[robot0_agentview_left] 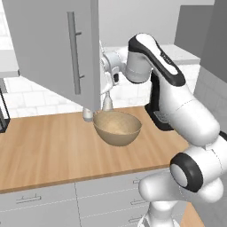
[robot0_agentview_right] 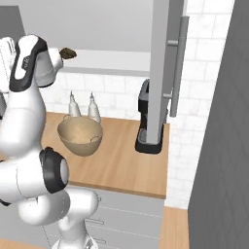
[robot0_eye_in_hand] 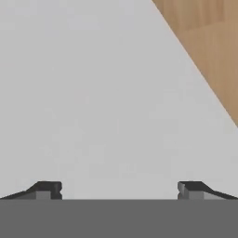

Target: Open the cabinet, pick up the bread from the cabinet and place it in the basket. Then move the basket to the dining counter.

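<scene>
On my hand view the gripper [robot0_eye_in_hand: 119,188] had its jaws spread wide with nothing between them, facing a flat pale-grey cabinet [robot0_agentview_left: 48,48] surface, a wedge of wood-plank counter [robot0_eye_in_hand: 209,46] off to the upper right. I saw the bread [robot0_agentview_right: 67,53], a small dark brown lumpy piece, on the cabinet's white shelf [robot0_agentview_right: 112,62] beside the wrist, though I could not tell its distance from the jaws. The basket [robot0_agentview_left: 117,127], a round tan speckled bowl, sat on the counter below, beside two white bottles [robot0_agentview_right: 81,108].
</scene>
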You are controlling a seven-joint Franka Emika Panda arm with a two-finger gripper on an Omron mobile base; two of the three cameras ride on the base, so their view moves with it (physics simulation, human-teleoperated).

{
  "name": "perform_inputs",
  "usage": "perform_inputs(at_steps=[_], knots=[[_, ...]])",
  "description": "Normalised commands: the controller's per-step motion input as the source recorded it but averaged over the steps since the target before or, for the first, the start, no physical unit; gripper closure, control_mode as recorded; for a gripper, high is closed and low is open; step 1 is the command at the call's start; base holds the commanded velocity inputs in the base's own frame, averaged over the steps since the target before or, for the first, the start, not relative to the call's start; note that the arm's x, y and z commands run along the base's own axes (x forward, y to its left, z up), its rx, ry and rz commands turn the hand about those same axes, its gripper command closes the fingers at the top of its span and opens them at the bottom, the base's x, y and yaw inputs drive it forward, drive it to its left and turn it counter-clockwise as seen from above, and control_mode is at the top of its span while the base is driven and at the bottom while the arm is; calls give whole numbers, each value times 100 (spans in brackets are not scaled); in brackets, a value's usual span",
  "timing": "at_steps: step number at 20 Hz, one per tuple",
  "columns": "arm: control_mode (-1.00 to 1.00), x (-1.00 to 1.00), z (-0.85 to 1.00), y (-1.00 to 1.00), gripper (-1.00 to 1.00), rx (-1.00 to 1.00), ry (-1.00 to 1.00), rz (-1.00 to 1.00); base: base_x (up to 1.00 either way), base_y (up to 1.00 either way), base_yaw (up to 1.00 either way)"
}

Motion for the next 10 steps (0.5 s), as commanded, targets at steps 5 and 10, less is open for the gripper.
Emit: perform_inputs(at_steps=[5, 10], knots=[[-100, -32, 0, 97, -100, -7, 0, -9, 0, 0, 0], [-100, -43, 0, 100, -100, -7, 0, -30, 0, 0, 0]])
